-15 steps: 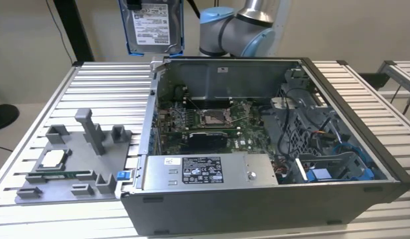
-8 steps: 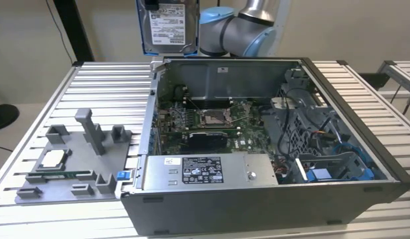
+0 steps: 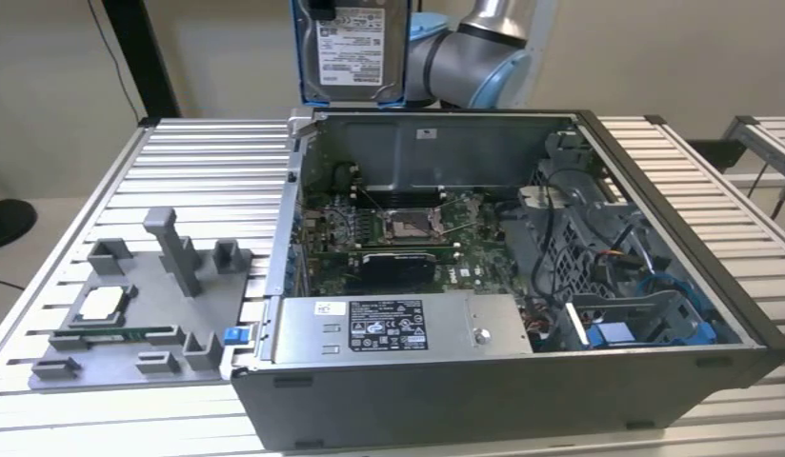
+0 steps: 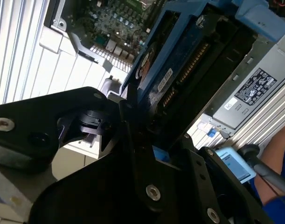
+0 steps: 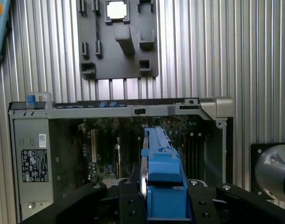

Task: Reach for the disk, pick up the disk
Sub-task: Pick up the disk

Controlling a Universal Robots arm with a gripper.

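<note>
The disk [image 3: 353,48] hangs in the air above the rear of the open computer case [image 3: 494,405], well clear of everything on the desk [image 3: 202,162]. In the exterior view it stands upright with its white label facing the camera and blue rails down both sides, and the grey robot arm [image 3: 475,57] is just behind it.

In the first wrist view the end effector [image 5: 162,200] is clenched on the disk [image 5: 160,163]. Its black fingers [image 5: 128,196] press on either side of the blue bracket, and the disk shows edge-on between them. In the second wrist view the disk [image 4: 161,74] also sits edge-on against the black body of the end effector, with its connector edge in sight.

The case lies on its side with the panel off. Inside it are the green circuit board [image 3: 406,228] and a bundle of cables towards the exterior view's right. A grey power-supply box [image 3: 392,328] with a label sits along the near wall of the case.

On the exterior view's left, beside the case, a grey tray [image 3: 151,328] rests on the ribbed desk. A small square silver chip [image 3: 100,302] lies in one of its pockets, well apart from the disk.
</note>
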